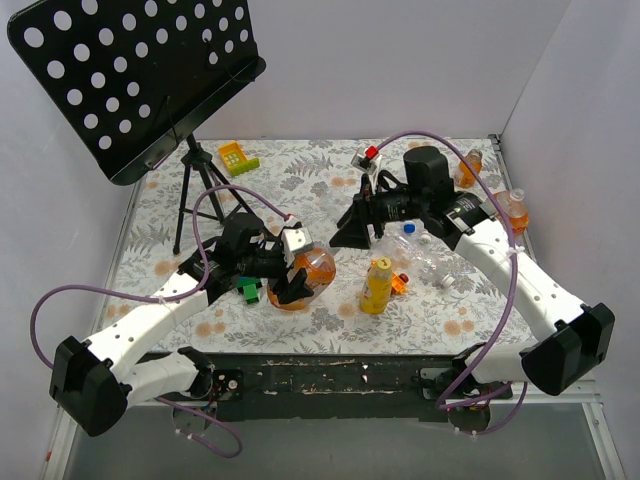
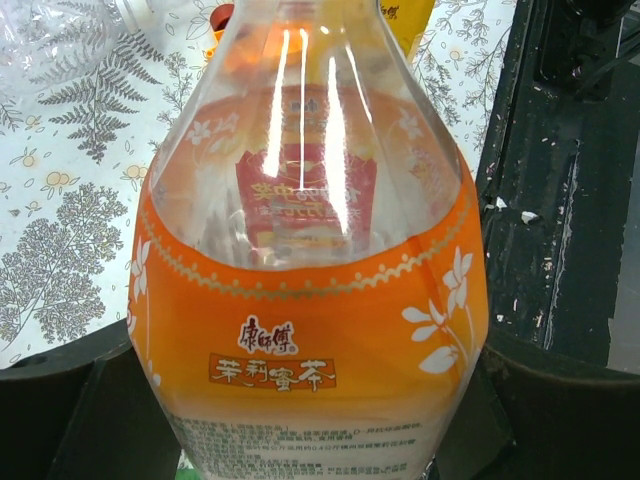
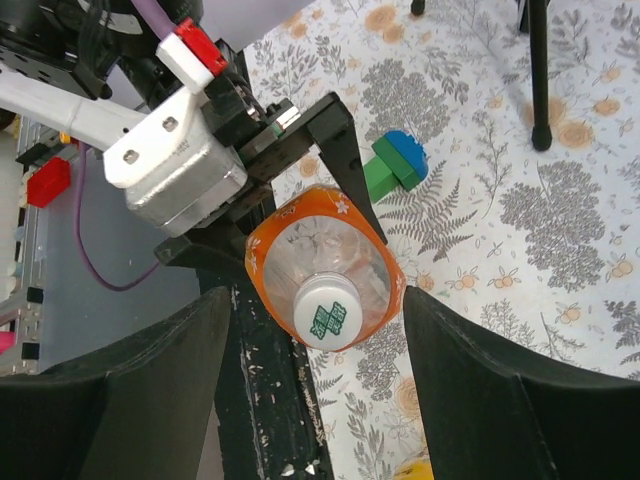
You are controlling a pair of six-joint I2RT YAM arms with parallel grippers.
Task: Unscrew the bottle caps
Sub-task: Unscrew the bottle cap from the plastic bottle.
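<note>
1. The bottle cap (image 3: 325,315) is white with a green printed pattern, round and ridged. It sits on the neck of an orange tea bottle (image 2: 310,330) that is held off the floral-print surface (image 3: 560,220).
2. The left gripper (image 2: 300,420) has its black jaws clamped on the bottle's lower body, one jaw on each side.
3. The bottle's long axis points almost straight at the right wrist camera, so the cap shows end-on.
4. The right gripper (image 3: 312,300) has its jaws spread wide and empty, with the cap centred between them.
5. In the top view the cap lies at about 7 o'clock from the right jaws, and that arm is the nearer free one.
6. The bottle is clear, glossy plastic, bulbous, with a slick orange label.
7. A yellow bottle (image 1: 378,285) stands at 3 o'clock from it.
</note>
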